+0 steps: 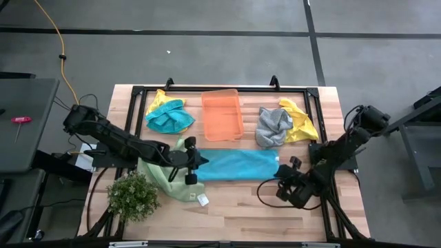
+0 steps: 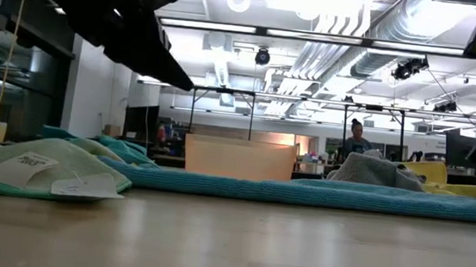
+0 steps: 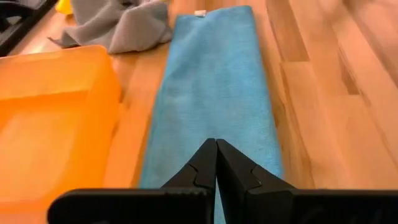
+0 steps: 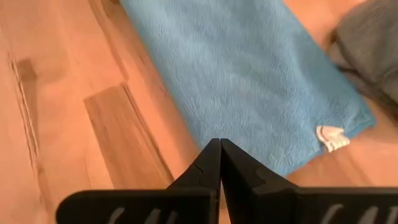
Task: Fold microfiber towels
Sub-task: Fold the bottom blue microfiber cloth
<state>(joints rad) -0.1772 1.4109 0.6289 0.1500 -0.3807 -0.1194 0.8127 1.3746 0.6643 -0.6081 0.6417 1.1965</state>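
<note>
i see the teal towel (image 1: 231,165) folded into a long strip mid-counter between my left end effector (image 1: 191,167) and right end effector (image 1: 284,187), both pressed together and empty, with the crumpled green towel (image 1: 162,176), grey towel (image 1: 273,126) and yellow towel (image 1: 300,120) left to fold.

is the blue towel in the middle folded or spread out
Folded: the blue towel lies as a long narrow strip, flat on the table, not a full square.

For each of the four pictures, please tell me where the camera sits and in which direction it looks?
High: above the table, looking straight down; both arms show.
Low: at table-top height, looking level across; arm parts hang overhead.
Left wrist: behind the shut left gripper, facing along the blue towel.
Right wrist: behind the shut right gripper, facing that towel's tagged end.
All four views show the blue towel.
</note>
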